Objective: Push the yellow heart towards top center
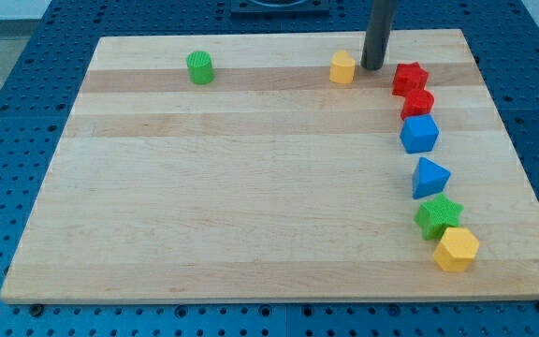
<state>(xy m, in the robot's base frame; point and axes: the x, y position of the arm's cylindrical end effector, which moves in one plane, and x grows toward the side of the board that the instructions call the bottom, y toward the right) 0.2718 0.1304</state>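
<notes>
The yellow heart (342,67) lies near the view's top, a little right of centre on the wooden board (251,187). My tip (372,67) stands just to the heart's right, close beside it, with a small gap between them. The dark rod rises from there out of the view's top edge.
A green cylinder (199,67) sits at the top left. Down the right side runs a column: a red star (409,79), a red block (418,103), a blue cube (419,134), a blue triangle (429,177), a green star (438,217), a yellow hexagon (456,249).
</notes>
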